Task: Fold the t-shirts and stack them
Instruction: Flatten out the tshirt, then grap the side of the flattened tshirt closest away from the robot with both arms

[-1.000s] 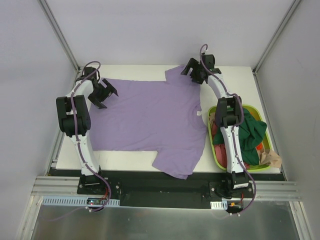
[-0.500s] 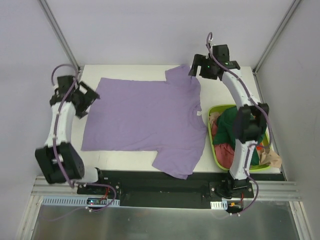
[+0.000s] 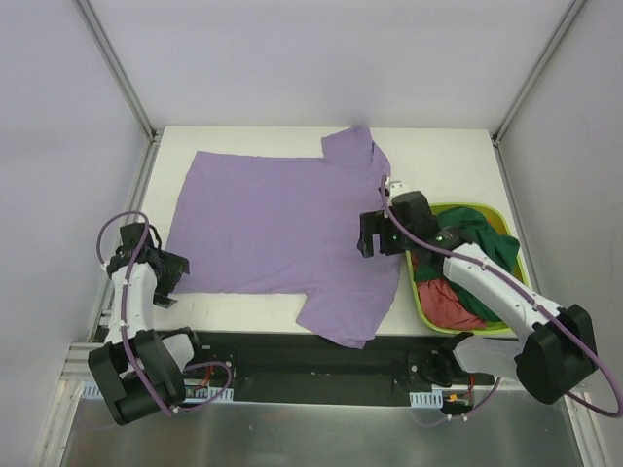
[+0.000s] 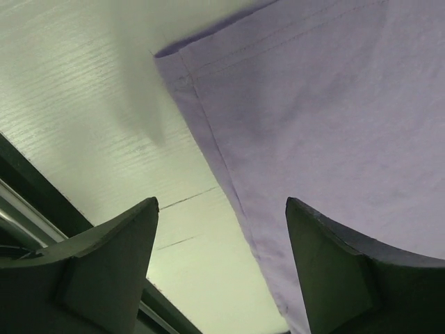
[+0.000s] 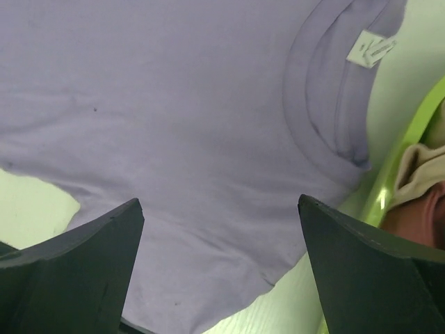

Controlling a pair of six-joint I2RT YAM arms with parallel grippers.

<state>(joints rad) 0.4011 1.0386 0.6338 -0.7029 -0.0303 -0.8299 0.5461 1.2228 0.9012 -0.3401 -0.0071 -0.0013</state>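
Note:
The lavender t-shirt [image 3: 282,229] lies spread flat on the white table [image 3: 243,309], collar toward the basket, with one sleeve hanging over the near edge. My left gripper [image 3: 165,275] is open and empty at the shirt's near-left hem corner. In the left wrist view the gripper [image 4: 221,203] straddles the hem edge of the shirt [image 4: 313,118]. My right gripper [image 3: 370,236] is open and empty above the shirt near its collar. In the right wrist view the gripper [image 5: 219,202] is over the shirt [image 5: 174,104], and the collar label [image 5: 372,49] shows. A dark green shirt [image 3: 482,248] and a red-pink shirt [image 3: 453,302] lie in the basket.
The lime-green basket [image 3: 458,206] stands at the table's right edge, close by my right arm; its rim [image 5: 410,132] shows in the right wrist view. Metal frame posts rise at the far corners. A black rail runs along the near edge.
Both arms have pulled back from the far side. The left gripper came down to the near-left hem corner. The right gripper moved from the far sleeve to the collar side. The shirt still lies flat.

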